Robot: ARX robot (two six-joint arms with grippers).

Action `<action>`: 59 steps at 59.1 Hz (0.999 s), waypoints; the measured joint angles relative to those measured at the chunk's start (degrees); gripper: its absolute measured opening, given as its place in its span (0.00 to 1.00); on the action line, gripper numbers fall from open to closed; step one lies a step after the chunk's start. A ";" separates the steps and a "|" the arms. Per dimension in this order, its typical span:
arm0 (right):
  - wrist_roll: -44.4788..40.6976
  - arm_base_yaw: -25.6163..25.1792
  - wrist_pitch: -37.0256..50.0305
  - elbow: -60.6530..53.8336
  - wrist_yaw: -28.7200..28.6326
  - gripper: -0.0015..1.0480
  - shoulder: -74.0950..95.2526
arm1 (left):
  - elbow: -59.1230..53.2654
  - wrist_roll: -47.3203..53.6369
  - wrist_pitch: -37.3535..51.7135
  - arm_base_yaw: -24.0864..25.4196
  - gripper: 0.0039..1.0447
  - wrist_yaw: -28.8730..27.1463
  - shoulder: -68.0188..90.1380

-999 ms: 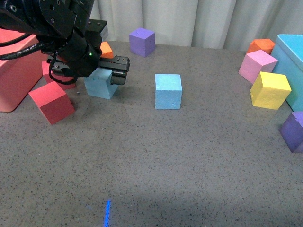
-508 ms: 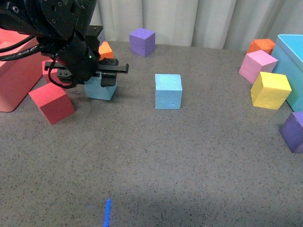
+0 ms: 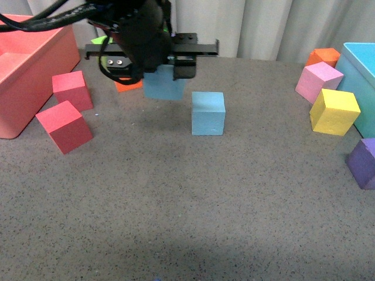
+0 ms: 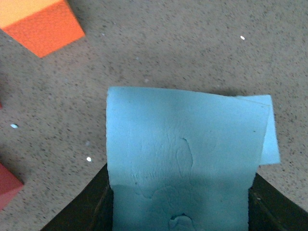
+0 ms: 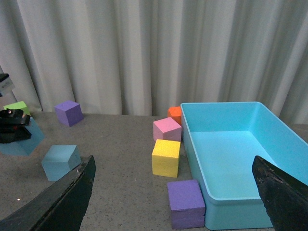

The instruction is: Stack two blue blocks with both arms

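The turquoise bin (image 5: 231,159) stands open on the robot's right; an orange cube (image 5: 174,114), pink cube (image 5: 167,129), yellow cube (image 5: 166,157) and purple cube (image 5: 186,202) lie outside it along its wall, on the grey table (image 3: 193,199). The red bin (image 3: 29,88) sits at the far left, mostly out of frame, with two red cubes (image 3: 63,126) on the table just beside it. The left arm (image 3: 135,29) reaches in from the upper left, and its left gripper (image 3: 159,73) points down, clamped on the held blue block (image 3: 165,88), which hangs clear of the table. The second blue block (image 3: 208,113) rests on the table near the middle, just to the right of and below the held one; from the left wrist only a strip of it (image 4: 270,139) shows past the held block's edge. The right gripper (image 5: 173,157) stays back with its jaws spread wide apart. Half a second ago the held block stood on the table beside the red cubes with the left gripper around it; it has since been lifted and carried right, towards the second block
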 joint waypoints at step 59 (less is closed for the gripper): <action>0.00 0.00 0.00 0.00 0.00 0.91 0.00 | 18.34 -4.50 -10.80 -6.62 0.86 -4.57 12.81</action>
